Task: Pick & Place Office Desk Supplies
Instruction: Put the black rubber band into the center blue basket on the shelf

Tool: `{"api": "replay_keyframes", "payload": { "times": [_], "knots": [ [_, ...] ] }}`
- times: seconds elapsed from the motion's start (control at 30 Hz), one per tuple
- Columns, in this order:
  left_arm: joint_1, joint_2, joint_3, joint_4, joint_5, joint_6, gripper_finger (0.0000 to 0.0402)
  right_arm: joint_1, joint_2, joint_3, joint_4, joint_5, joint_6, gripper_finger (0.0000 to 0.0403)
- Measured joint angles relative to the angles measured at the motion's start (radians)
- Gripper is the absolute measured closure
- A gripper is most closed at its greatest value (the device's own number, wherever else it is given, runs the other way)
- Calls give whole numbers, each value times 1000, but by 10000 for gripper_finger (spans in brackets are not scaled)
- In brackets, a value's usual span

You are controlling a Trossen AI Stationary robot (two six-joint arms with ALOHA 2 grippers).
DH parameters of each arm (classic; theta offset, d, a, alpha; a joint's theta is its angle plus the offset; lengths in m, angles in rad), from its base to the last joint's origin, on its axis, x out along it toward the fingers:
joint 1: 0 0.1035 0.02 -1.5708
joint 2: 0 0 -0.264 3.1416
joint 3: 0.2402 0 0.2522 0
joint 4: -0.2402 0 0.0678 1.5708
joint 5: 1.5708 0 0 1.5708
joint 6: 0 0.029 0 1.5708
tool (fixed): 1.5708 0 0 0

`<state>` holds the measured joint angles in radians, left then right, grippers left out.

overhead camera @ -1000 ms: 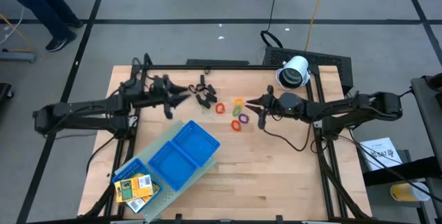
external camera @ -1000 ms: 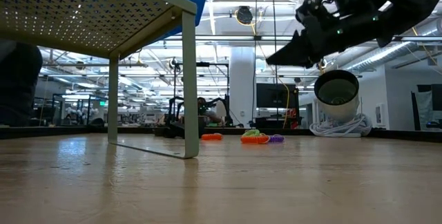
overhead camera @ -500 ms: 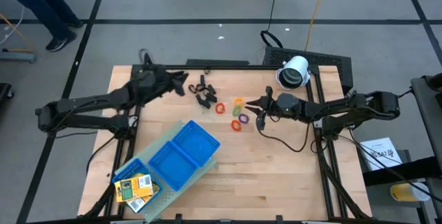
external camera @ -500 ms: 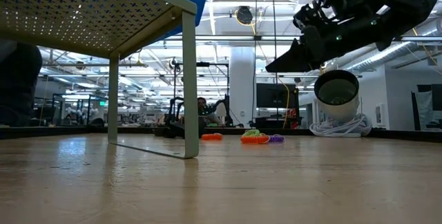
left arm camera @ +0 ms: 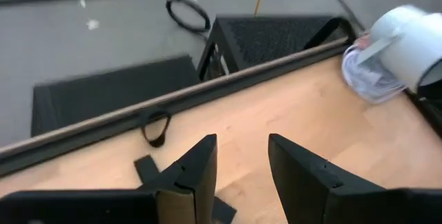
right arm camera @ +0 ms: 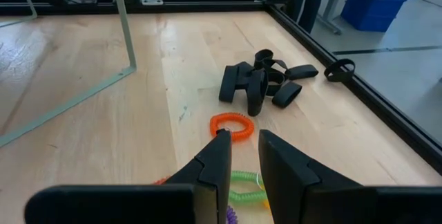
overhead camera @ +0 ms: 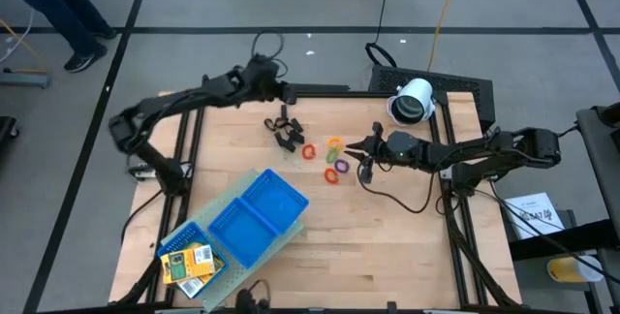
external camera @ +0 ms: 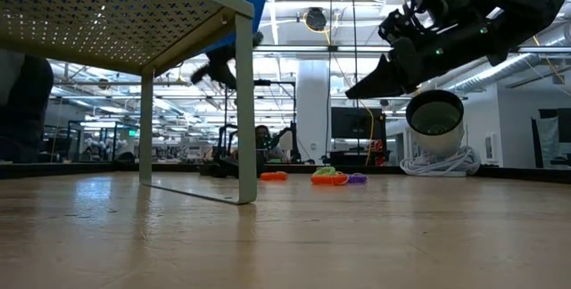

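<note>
Coiled plastic rings (overhead camera: 331,158), about five, lay just beside the slightly parted, empty right gripper (overhead camera: 359,151); the left gripper (overhead camera: 281,91), empty and parted, hung near the black clips (overhead camera: 284,130).

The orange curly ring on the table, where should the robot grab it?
The flat orange coiled ring lies alone on the wooden table, apart from the pile of black clips. Probably best to come straight down and pinch one side of its coil, one finger inside the hole, one outside. The right gripper hovers nearest, jaws slightly apart.
</note>
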<state>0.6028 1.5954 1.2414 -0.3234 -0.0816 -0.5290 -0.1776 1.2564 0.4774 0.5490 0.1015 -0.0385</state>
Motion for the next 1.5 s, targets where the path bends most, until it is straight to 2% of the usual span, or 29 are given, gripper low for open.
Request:
{"api": "replay_keyframes", "payload": {
  "times": [0.17,0.3,0.5,0.83,1.0,1.23,1.43,1.5],
  "knots": [
    [12,135,82,21,30,-1,261,0,0,0,-2,-1,-1,340],
    [12,198,89,42,25,-18,261,0,0,0,-3,-1,-2,339],
    [12,262,89,36,-81,-20,254,0,0,0,-7,-1,-7,339],
    [12,361,89,69,-170,0,140,0,0,0,-7,-1,-7,339],
    [12,417,89,127,-176,-3,109,0,0,0,-4,-1,-7,339],
    [18,429,88,159,-122,-9,118,0,0,0,1,-1,-7,339],
    [29,455,88,168,9,-11,146,0,0,0,1,-1,-7,339],
    [30,459,88,177,21,4,157,0,0,0,1,-1,-7,339]
  ]
}}
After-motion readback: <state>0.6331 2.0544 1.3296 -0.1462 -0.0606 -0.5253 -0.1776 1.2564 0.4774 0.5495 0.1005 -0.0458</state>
